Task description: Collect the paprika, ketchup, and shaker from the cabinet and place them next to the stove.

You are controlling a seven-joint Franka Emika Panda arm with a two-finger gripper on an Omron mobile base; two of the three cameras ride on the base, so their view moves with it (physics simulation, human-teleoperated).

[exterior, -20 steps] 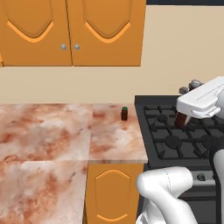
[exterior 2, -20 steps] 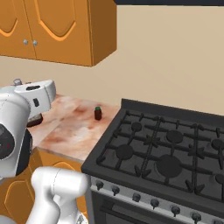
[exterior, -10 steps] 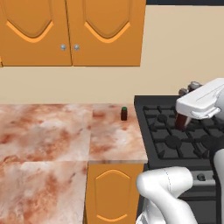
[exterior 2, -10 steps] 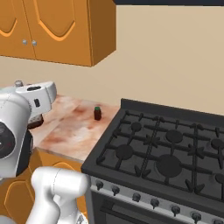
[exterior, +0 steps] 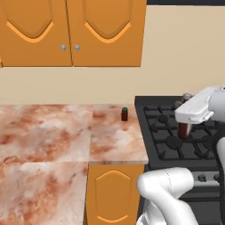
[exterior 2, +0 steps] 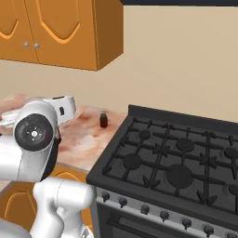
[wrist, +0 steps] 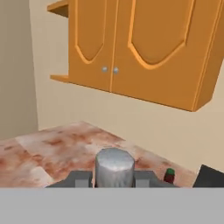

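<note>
**Marbled surface and its surroundings**

A reddish-brown marbled surface (exterior: 52,136) is seen below a plain beige wall (exterior: 176,52). Under its front edge, an orange base cupboard door (exterior: 115,193) with an arched panel is shown. The surface is split by seams into slabs.

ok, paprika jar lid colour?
Green, on a dark brown paprika jar by the stove. Left base view shows it best.

Green-lidded paprika (exterior: 124,114) upright on counter beside stove (exterior: 176,132), cabinet (exterior: 72,33) doors closed, grey-capped ketchup (wrist: 114,167) in pincer (wrist: 114,179)
</note>
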